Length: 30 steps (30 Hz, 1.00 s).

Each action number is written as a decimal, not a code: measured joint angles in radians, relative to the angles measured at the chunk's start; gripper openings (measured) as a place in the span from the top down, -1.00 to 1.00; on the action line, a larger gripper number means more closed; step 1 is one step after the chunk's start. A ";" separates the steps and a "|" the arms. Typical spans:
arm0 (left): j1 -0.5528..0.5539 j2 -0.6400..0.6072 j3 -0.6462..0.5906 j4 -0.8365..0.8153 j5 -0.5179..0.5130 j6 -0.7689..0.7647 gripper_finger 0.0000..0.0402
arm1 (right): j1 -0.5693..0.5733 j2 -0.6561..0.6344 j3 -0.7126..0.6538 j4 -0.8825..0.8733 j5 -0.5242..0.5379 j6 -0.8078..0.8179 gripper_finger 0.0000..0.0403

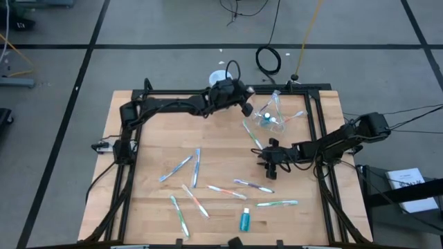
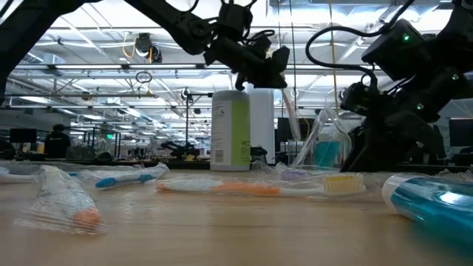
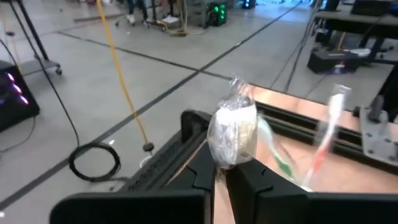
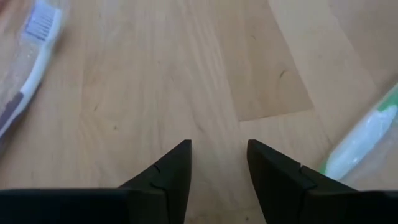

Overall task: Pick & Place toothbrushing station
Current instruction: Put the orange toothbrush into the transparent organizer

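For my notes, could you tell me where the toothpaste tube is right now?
In the high view, the toothpaste tube lies near the table's front edge, right of centre, just below a wrapped toothbrush.

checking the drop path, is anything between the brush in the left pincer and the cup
Nothing visible. The left pincer holds a wrapped toothbrush just beside the clear cup, with open space between them. The cup already holds brushes and a teal tube. The right pincer is open over bare wood.

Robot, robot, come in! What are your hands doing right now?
Left hand shut on wrapped toothbrush, near the cup. Right hand open, low over bare table. Nothing in the way.
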 joint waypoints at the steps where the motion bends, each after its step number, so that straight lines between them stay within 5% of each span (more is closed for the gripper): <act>1: 0.005 0.002 0.000 -0.010 0.001 0.003 0.93 | 0.000 0.000 -0.003 0.001 0.001 0.006 0.28; 12: -0.001 0.007 0.000 -0.025 0.107 0.046 0.66 | 0.000 0.001 -0.012 0.061 0.002 0.001 0.28; 20: -0.006 0.015 -0.007 -0.077 0.156 0.006 0.63 | 0.000 0.001 -0.013 0.062 -0.001 0.005 0.29; 30: -0.007 0.011 -0.005 -0.117 0.156 0.012 0.38 | 0.000 0.001 -0.013 0.074 -0.005 0.008 0.29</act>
